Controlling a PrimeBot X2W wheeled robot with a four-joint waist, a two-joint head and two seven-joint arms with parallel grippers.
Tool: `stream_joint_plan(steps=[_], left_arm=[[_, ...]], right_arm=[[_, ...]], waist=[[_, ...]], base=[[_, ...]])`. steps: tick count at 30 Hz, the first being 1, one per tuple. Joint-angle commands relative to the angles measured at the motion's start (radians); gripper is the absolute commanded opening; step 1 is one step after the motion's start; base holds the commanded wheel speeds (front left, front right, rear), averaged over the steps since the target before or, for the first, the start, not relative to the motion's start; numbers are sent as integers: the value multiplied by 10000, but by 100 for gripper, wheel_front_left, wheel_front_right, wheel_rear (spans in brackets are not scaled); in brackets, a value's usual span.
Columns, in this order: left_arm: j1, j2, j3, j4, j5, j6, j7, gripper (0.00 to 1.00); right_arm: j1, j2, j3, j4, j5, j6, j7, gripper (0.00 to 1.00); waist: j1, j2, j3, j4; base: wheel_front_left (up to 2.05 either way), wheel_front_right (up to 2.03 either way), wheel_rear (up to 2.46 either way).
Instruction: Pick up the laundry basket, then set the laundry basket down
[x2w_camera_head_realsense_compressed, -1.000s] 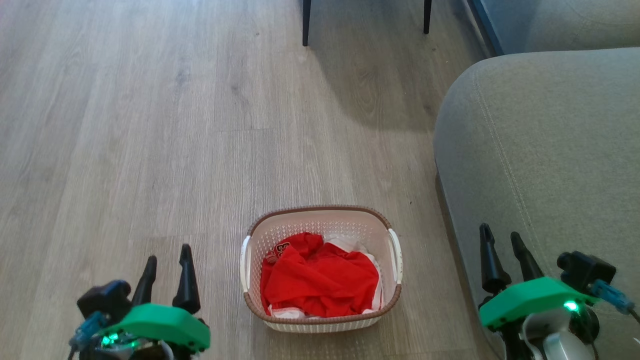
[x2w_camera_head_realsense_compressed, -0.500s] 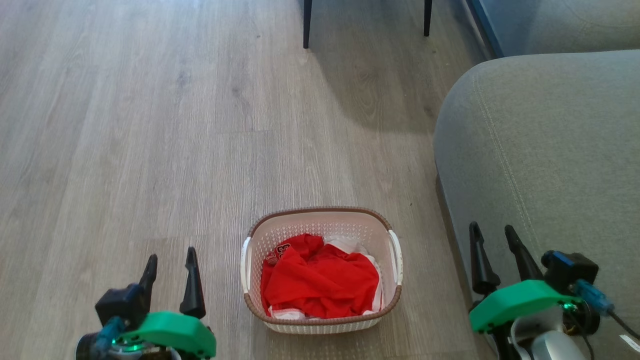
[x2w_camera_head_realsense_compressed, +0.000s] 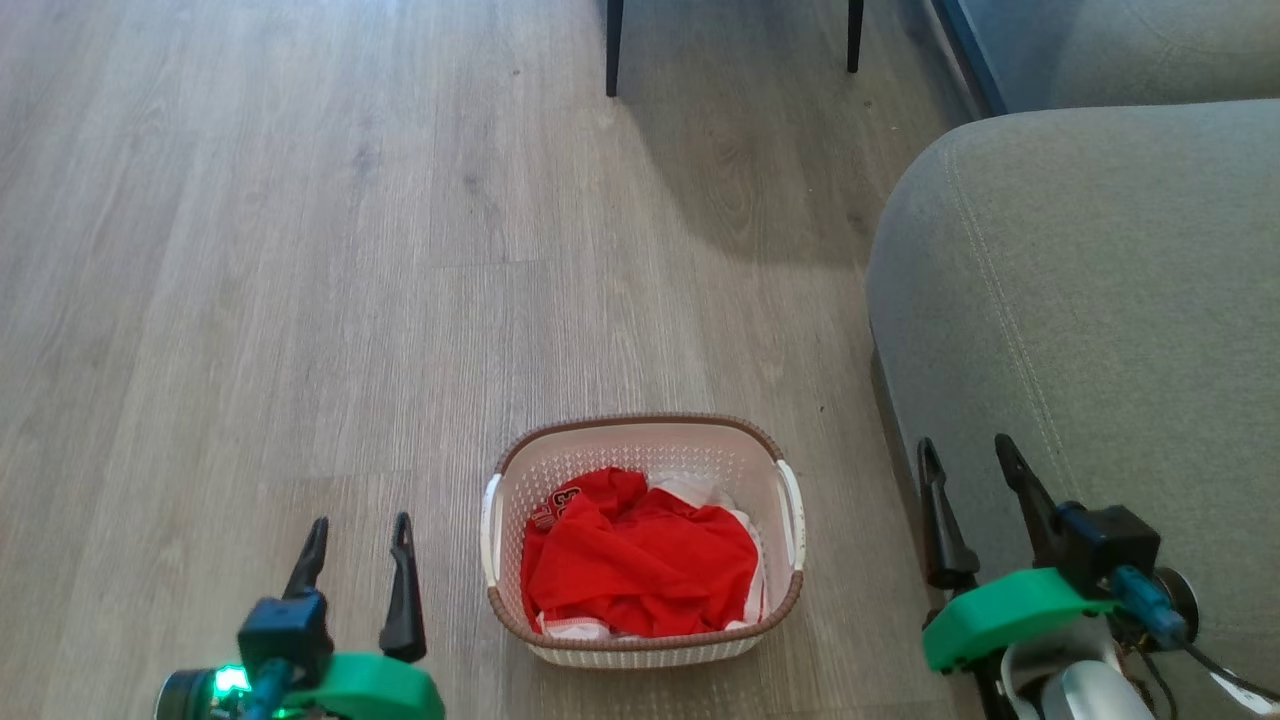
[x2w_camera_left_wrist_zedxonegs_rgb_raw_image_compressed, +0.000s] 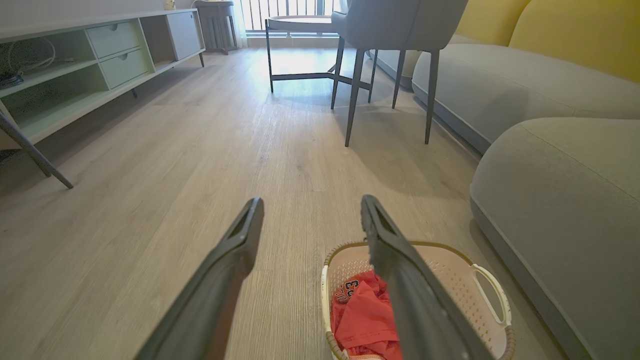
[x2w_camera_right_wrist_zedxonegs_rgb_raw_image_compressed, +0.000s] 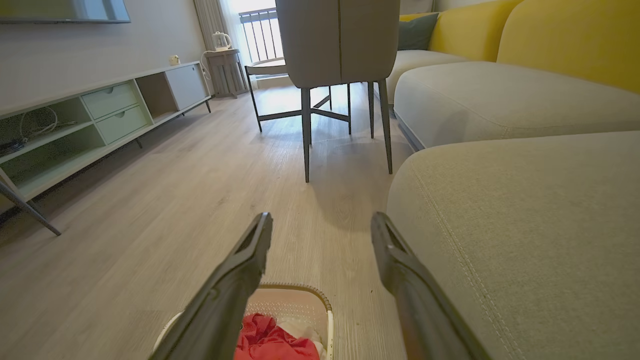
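The left gripper (x2w_camera_head_realsense_compressed: 361, 521) has its two dark fingers spread apart with nothing between them. It hangs over the wood floor (x2w_camera_head_realsense_compressed: 300, 250), just left of the laundry basket (x2w_camera_head_realsense_compressed: 640, 419), and does not touch it. The right gripper (x2w_camera_head_realsense_compressed: 964, 443) is spread apart too and holds nothing. It is on the right side of the basket, by the near edge of the grey sofa (x2w_camera_head_realsense_compressed: 1080, 300).

The laundry basket sits on the floor between the two grippers, close to the robot and just left of the sofa. It is cream-white with little holes and a brown rim. One white handle (x2w_camera_head_realsense_compressed: 489, 540) is on its left side and the other handle (x2w_camera_head_realsense_compressed: 793, 520) on its right. A crumpled red shirt (x2w_camera_head_realsense_compressed: 640, 565) lies inside, with some white cloth (x2w_camera_head_realsense_compressed: 700, 490) under it.

Farther away stands a grey chair (x2w_camera_left_wrist_zedxonegs_rgb_raw_image_compressed: 380, 20) with thin dark legs. A low cabinet (x2w_camera_left_wrist_zedxonegs_rgb_raw_image_compressed: 75, 65) with drawers runs along the far left wall.
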Motion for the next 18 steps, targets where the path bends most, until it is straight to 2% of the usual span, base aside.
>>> stream_joint_plan(steps=[1,5,18], left_arm=[[-319,54,225,-349,283,119,-184,100],[-285,46,181,-329,734,151,-295,100],[-299,25,199,-245,695,127,-295,100]], right_arm=[[-258,-117,257,-397,-274,-15,-166,100],[-256,-121,324,-430,-723,-15,-276,100],[-266,-121,295,-359,-738,-15,-276,100]], waist=[[0,0,1,-1],[0,0,15,0],[0,0,63,-7]], base=[[0,0,0],[0,0,0],[0,0,0]])
